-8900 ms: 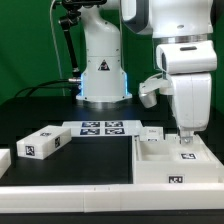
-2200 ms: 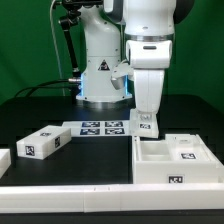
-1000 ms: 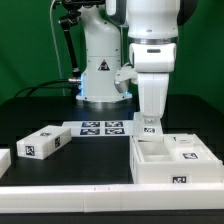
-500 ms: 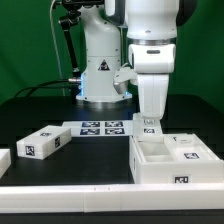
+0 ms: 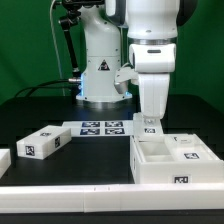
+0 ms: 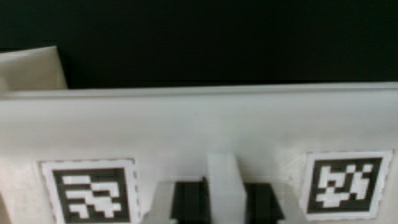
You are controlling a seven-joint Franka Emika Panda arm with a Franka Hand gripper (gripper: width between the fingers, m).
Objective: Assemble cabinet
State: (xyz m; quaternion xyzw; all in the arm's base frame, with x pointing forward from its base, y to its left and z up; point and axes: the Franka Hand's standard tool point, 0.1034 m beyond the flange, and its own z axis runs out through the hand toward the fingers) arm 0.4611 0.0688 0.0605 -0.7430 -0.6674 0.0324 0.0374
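Observation:
The white cabinet shell (image 5: pixel 160 172) lies as an open box at the front of the exterior view's right, with a tagged white piece (image 5: pixel 187 150) inside it. My gripper (image 5: pixel 150 121) stands upright at the shell's back left corner, where a small tag (image 5: pixel 150 128) shows just under the fingers. In the wrist view my gripper (image 6: pixel 226 205) has its dark fingers (image 6: pixel 185 204) on both sides of a thin white wall (image 6: pixel 226 180), between two tags on a broad white face (image 6: pixel 196 120). A drawer block (image 5: pixel 40 144) lies on the exterior view's left.
The marker board (image 5: pixel 100 127) lies flat behind the drawer block, in front of the arm's base (image 5: pixel 103 75). Another white part (image 5: pixel 4 160) pokes in at the left edge. A white ledge (image 5: pixel 70 195) runs along the front of the black table.
Over the last second nothing visibly moves. Earlier, the gripper went from the shell's right side to its back left corner, and the shell turned slightly.

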